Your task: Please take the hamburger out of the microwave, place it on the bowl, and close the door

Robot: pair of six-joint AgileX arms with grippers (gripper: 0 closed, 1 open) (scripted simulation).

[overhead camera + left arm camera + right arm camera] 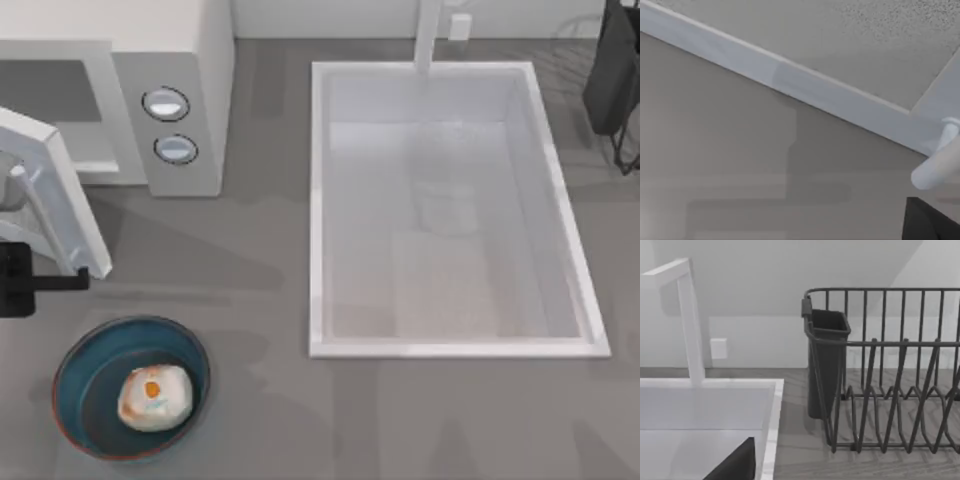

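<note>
The hamburger [155, 397], a cream lump with an orange patch, lies inside the blue bowl [75, 350] near the table's front left. Behind it at the back left stands the white microwave [190, 60], its grey cavity [50, 90] showing. The door [55, 195] stands swung out toward the front. My left gripper [80, 281] is at the left edge of the table, right beside the door's lower corner. In the left wrist view a white rod-like handle [937, 162] is close. My right arm [612, 70] is out of the top view, toward the front right.
A white sink basin [320, 200] with a faucet [428, 35] takes up the middle and right of the table. A dark wire dish rack [900, 370] with a cutlery cup [825, 355] stands at the back right. Two dials [166, 103] sit on the microwave panel.
</note>
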